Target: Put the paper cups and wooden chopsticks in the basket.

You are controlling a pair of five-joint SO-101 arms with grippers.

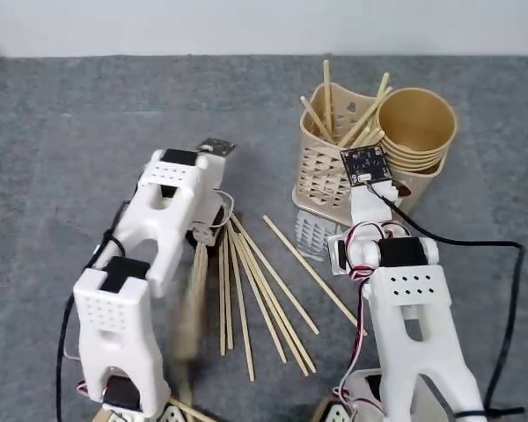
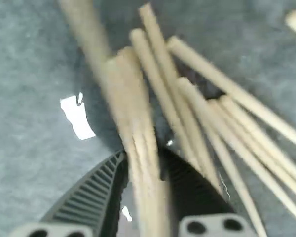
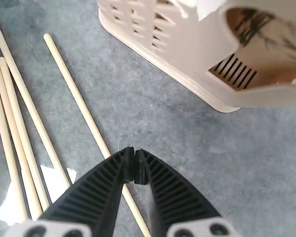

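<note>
A beige slotted basket [image 1: 321, 176] stands at the back right, with several wooden chopsticks [image 1: 327, 92] upright in it and stacked paper cups [image 1: 415, 123] in its right side. More chopsticks [image 1: 255, 299] lie fanned on the grey mat between the arms. My left gripper [image 2: 143, 158] is down at the pile's left end [image 1: 202, 236], closing on a couple of chopsticks [image 2: 138, 148]. My right gripper [image 3: 134, 160] is shut with nothing in it. It hovers over a single chopstick [image 3: 79, 98] on the mat, just in front of the basket [image 3: 187, 49].
Small white glints of light show on the mat among the chopsticks. The grey mat [image 1: 70, 132] covers the table. A black cable [image 1: 510, 299] runs along the right arm's side.
</note>
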